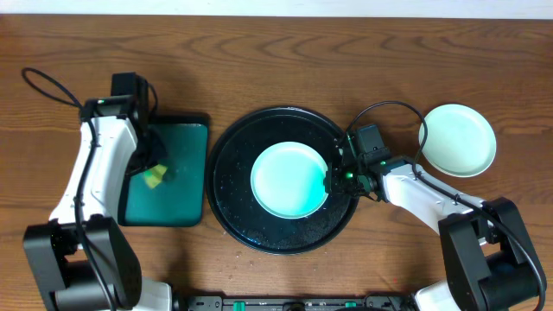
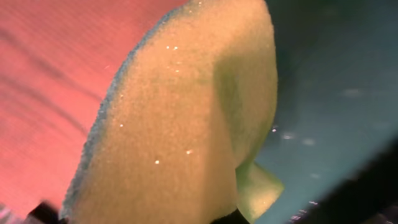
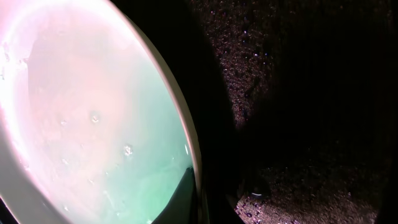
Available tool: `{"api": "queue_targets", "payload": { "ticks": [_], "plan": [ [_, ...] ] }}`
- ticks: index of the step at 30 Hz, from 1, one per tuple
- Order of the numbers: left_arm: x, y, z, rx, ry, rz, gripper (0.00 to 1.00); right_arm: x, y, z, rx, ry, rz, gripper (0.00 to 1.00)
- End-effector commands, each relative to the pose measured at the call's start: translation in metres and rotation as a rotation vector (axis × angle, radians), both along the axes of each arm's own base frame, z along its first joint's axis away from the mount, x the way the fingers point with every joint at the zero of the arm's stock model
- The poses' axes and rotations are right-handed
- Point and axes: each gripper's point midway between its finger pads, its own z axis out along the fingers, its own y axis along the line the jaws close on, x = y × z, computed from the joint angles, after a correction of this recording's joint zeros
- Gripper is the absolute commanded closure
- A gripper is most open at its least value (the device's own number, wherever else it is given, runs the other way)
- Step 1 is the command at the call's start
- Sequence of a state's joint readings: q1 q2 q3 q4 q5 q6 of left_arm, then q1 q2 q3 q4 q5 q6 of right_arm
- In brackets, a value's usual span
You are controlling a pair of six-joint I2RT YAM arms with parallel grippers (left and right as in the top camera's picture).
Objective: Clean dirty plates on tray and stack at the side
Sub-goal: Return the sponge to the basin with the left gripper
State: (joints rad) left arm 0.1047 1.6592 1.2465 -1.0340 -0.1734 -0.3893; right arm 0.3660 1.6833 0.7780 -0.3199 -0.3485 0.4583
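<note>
A pale mint-green plate (image 1: 291, 180) is seen lying flat and face up on the round black tray (image 1: 229, 173), set slightly right of the tray's centre. Being round, it shows no long axis and no heading. The right gripper (image 1: 331, 181) is placed at the plate's right rim, with the plate stretching away to its left. In the right wrist view the wet, beaded plate (image 3: 93, 124) is shown filling the left side and the speckled tray (image 3: 298, 93) the right. A dark fingertip (image 3: 177, 196) is seen over the rim at the bottom edge, but whether the jaws are closed on the rim cannot be told. A second plate (image 1: 458, 140), also face up, is seen on the wooden table (image 1: 276, 52) to the right of the tray and well apart from the first. At left, a yellow sponge (image 1: 154, 180) is pinched by the left gripper (image 1: 156, 173) over the rectangular dark-green tray (image 1: 183, 155). In the left wrist view the sponge (image 2: 180, 124) is shown on end and creased.
</note>
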Motion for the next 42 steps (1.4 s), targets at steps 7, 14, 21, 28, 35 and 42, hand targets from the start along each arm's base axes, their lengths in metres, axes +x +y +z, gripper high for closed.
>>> {"api": "queue_targets", "payload": {
  "ticks": [7,14,21,28,35,42],
  "plan": [
    [-0.03,0.02,-0.025,0.093,0.226,0.076,0.92,-0.02,-0.016,-0.024,-0.089,0.061,0.016,0.99],
    [-0.03,0.016,-0.038,0.076,0.259,0.082,0.73,-0.021,-0.016,-0.024,-0.091,0.06,0.023,0.99],
    [-0.012,-0.006,-0.045,0.003,0.198,0.023,0.54,-0.021,-0.016,-0.024,-0.091,0.06,0.023,0.99],
    [0.005,-0.041,-0.05,-0.064,0.149,-0.094,0.45,-0.021,-0.016,-0.024,-0.091,0.06,0.023,0.99],
    [0.016,-0.063,-0.051,-0.088,0.112,-0.168,0.43,-0.021,-0.016,-0.024,-0.092,0.058,0.026,0.99],
    [0.033,-0.083,-0.028,-0.192,0.003,-0.201,0.43,-0.017,-0.016,-0.023,-0.094,0.026,0.062,0.99]
  ]
}}
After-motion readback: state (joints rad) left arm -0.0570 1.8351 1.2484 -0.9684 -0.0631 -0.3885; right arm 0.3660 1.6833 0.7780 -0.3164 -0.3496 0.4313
